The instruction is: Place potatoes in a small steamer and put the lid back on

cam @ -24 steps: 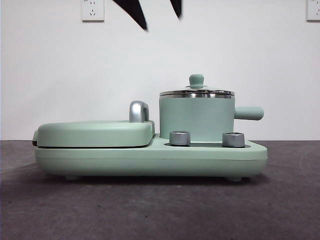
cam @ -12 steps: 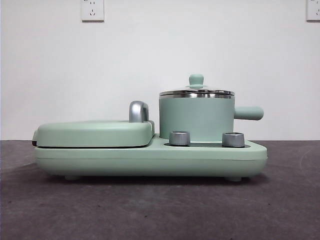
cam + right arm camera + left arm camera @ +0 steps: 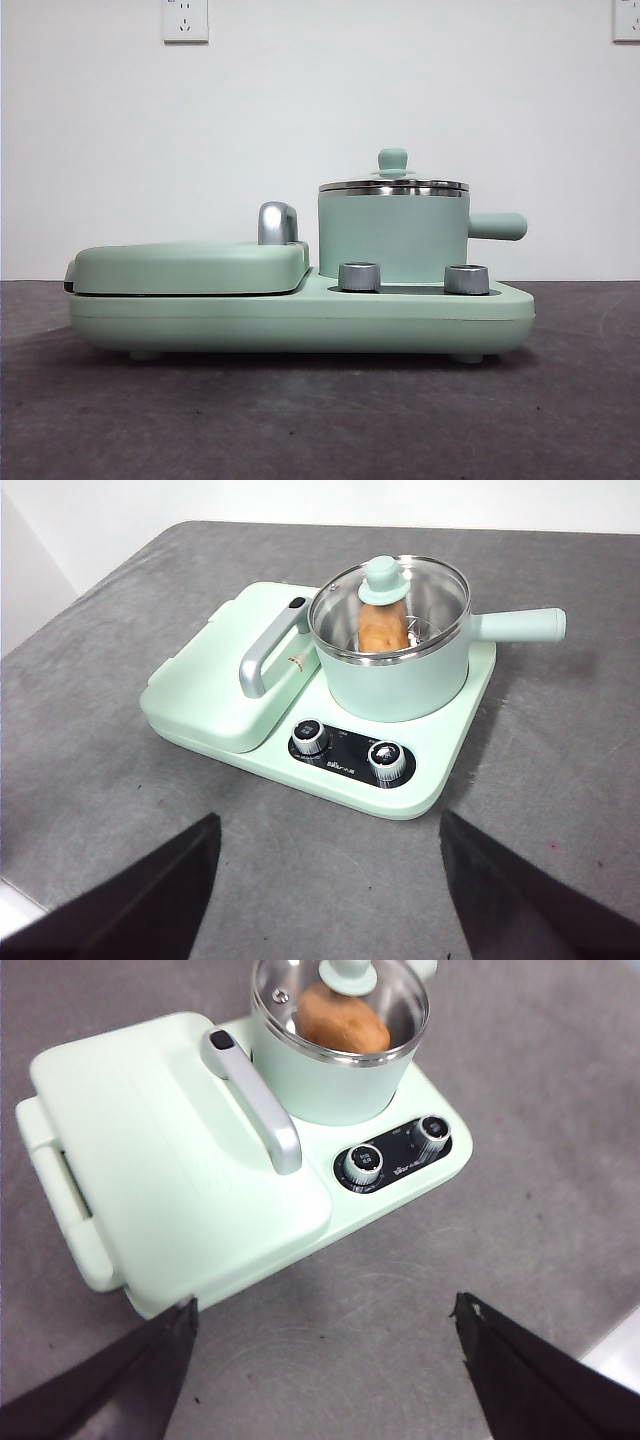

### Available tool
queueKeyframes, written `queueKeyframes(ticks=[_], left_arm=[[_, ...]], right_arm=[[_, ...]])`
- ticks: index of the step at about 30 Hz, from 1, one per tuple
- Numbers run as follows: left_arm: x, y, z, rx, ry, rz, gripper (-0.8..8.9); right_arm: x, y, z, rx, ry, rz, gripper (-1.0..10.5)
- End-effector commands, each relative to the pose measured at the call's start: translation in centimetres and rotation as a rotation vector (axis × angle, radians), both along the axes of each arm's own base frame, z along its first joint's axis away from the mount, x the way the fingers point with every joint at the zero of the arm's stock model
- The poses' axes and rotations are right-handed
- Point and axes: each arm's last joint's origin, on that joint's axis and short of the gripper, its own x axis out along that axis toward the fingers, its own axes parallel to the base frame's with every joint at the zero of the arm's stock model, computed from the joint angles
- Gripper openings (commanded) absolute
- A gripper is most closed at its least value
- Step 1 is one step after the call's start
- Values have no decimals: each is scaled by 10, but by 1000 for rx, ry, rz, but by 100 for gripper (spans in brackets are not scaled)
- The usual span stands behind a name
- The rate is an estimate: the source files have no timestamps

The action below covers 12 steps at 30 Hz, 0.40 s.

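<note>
We see the orange-brown potato [image 3: 383,626] inside the small mint-green pot [image 3: 400,680], under the round glass lid [image 3: 390,608] (green knob on top). Our left gripper [image 3: 325,1325] and right gripper [image 3: 330,865] hang wide apart, holding nothing, above the grey table [image 3: 90,750].

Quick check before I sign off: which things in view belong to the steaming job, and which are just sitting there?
Job:
- potato, inside the pot
- small steamer
- glass lid, seated on the steamer's rim
- left pincer and right pincer, both open, holding nothing

Just there:
- griddle cover with chrome handle
- two control knobs
- wall sockets
</note>
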Motion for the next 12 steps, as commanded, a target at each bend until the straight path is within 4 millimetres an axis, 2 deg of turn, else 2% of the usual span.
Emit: queueKeyframes(ticks=[1, 5, 6, 7, 8, 9, 11, 12], left_arm=[[-18, 14, -16, -62, -36, 14, 404], [-37, 30, -33, -90, -69, 13, 397], [-41, 34, -35, -98, -79, 13, 369], [-45, 37, -35, -107, -88, 13, 286], [-48, 40, -35, -115, -98, 12, 153], [-50, 42, -35, -122, -107, 12, 3], [-53, 44, -33, -137, -124, 12, 8], [-54, 45, -33, -140, -127, 12, 8]], right_arm=[[0, 0, 3, 11, -14, 7, 344], [0, 0, 3, 11, -14, 10, 344], [0, 1, 3, 10, -17, 19, 344], [0, 1, 3, 9, -19, 25, 344], [0, 1, 3, 5, -23, 27, 335], [0, 1, 3, 1, -24, 28, 273], [0, 1, 3, -8, -29, 32, -20], [0, 1, 3, -9, -30, 31, 23]])
